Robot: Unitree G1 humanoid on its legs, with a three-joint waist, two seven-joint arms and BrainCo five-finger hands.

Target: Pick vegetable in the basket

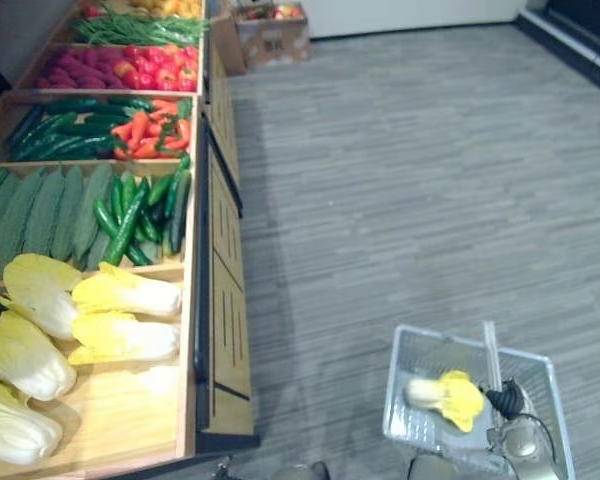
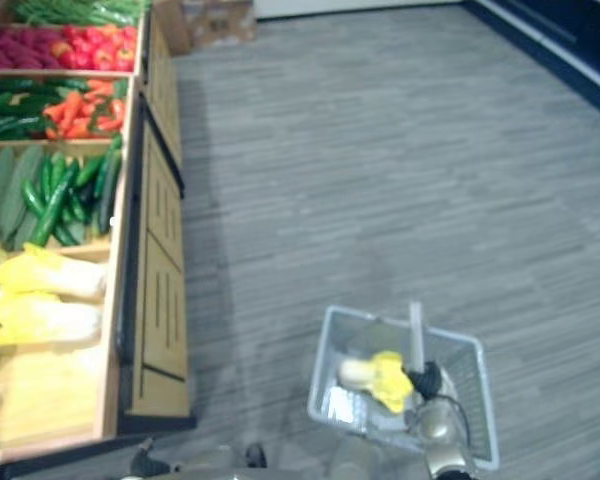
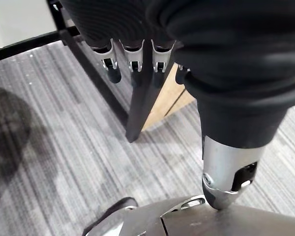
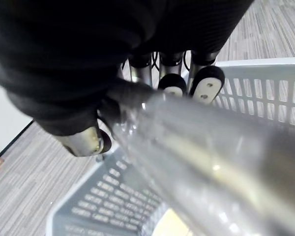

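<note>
My two head eyes looked steeply down, side by side. Both took in the vegetable stand (image 1: 225,300) along the left edge, the grey floor (image 1: 400,180) across the middle and the mesh basket (image 1: 415,355) at the lower right, the right eye showing it all further left. My left wrist camera looked along my left hand (image 3: 133,59) from very close, down at the floor. My right wrist camera sat tight against my right hand (image 4: 172,66), facing the basket handle (image 4: 211,162).

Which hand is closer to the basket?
Right. The right hand has its fingers curled round the handle of the basket. The left hand hangs open beside the shelf, away from the basket.
</note>
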